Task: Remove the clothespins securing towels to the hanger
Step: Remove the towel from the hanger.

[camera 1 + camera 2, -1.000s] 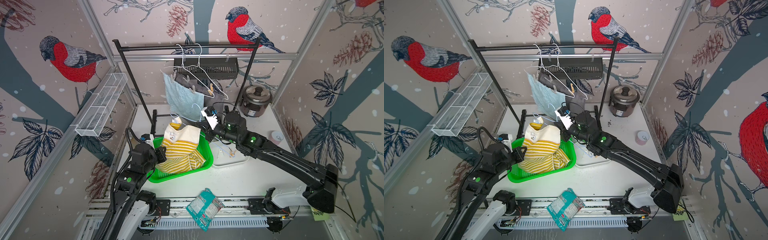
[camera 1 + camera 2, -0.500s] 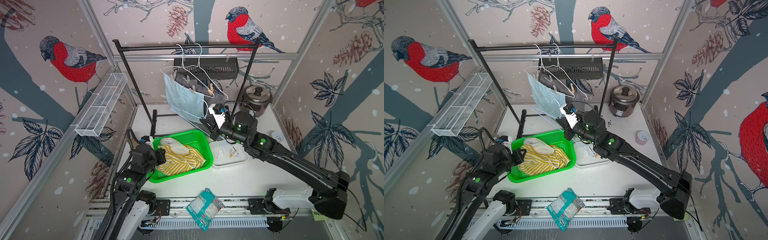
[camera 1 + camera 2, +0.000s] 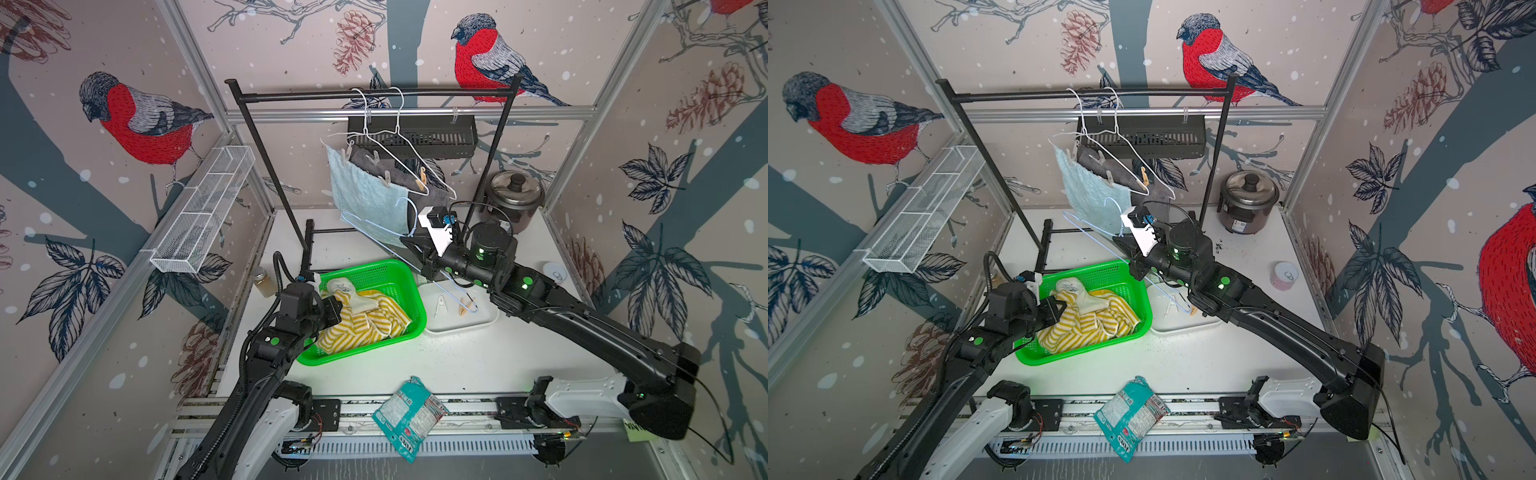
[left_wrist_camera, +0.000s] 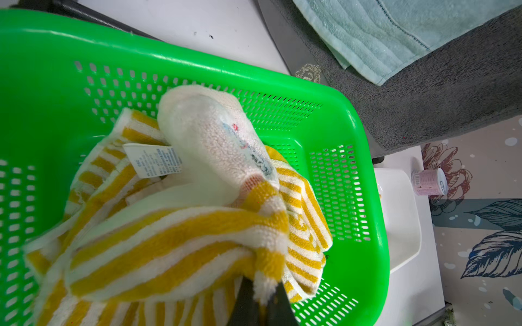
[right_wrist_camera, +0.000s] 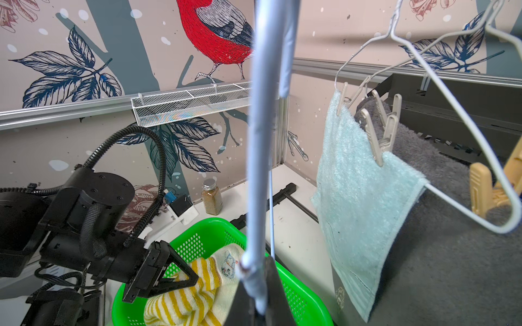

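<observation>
one illegible label (image 4: pixel 152 161) on striped towel (image 4: pixel 175 234)

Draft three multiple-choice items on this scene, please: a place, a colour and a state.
1. Where does the yellow-striped towel lie? A in the green basket; B over the rack; C in the white tray.
2. What colour is the hanger in the right gripper? A black; B light blue; C red.
3. How is the left gripper? A wide open; B shut on a clothespin; C shut on the towel.
Key: A, heaped inside its walls; B, pale blue wire rises from the shut fingers; C, fingers pinch a fold.
</observation>
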